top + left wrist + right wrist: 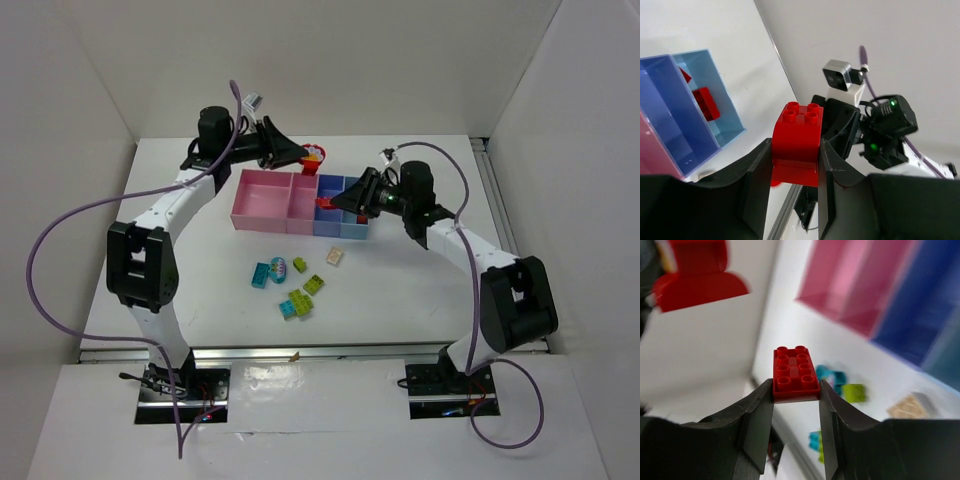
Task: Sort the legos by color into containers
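**Lego sort status**

Loose legos (295, 285) are scattered on the counter (420, 290), in front of the tray (262, 200). Right hand (795, 388) is clamped on a flat red brick (794, 367) above the blue bin (328, 226). Left hand (796, 150) is clamped on a tall red brick (799, 132) beyond the tray.

Readable text: none in any view | labels, brands, numbers, signs: none legible | stud tops of tall red brick (801, 111) and flat red brick (795, 371): any lettering too small or blurred to make out
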